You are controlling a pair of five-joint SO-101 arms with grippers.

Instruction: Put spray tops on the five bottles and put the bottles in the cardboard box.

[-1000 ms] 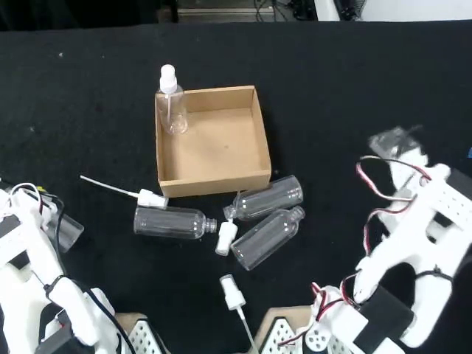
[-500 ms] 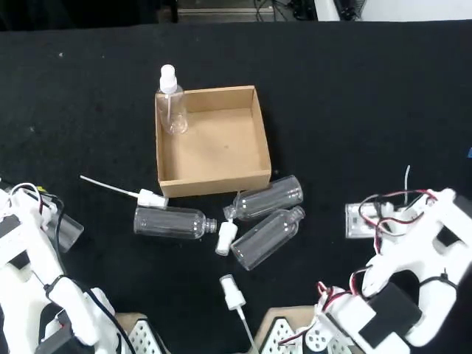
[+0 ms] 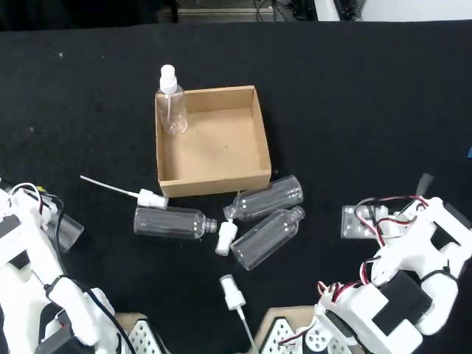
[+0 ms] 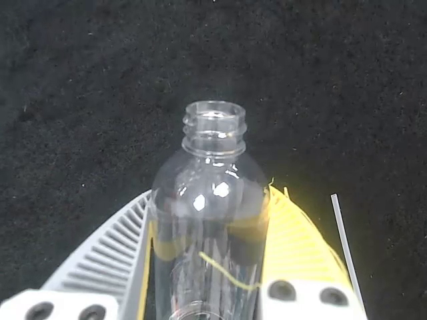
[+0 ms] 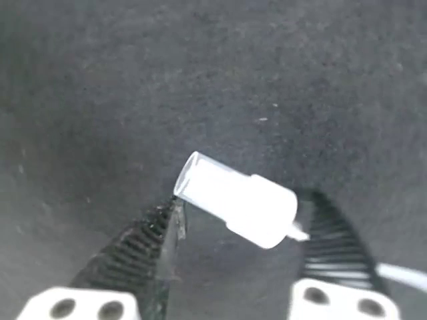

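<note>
While the left end effector (image 4: pixel 210 200) is gripping an uncapped bottle (image 4: pixel 213 160) by its body, the right end effector (image 5: pixel 240 208) is closing around a spray top (image 5: pixel 235 199); three bottles (image 3: pixel 171 223) are lying on the worktop (image 3: pixel 354 96) beside the cardboard box (image 3: pixel 214 184).

Black table (image 3: pixel 369 88) holds cardboard box (image 3: pixel 214 184), three lying bottles (image 3: pixel 169 222), loose spray tops (image 3: pixel 234 293).

Nothing can be read. No lettering, number, label or sign is seen on any bottle (image 3: pixel 267 237), on any spray top (image 3: pixel 234 293) or on the box (image 3: pixel 214 184).
</note>
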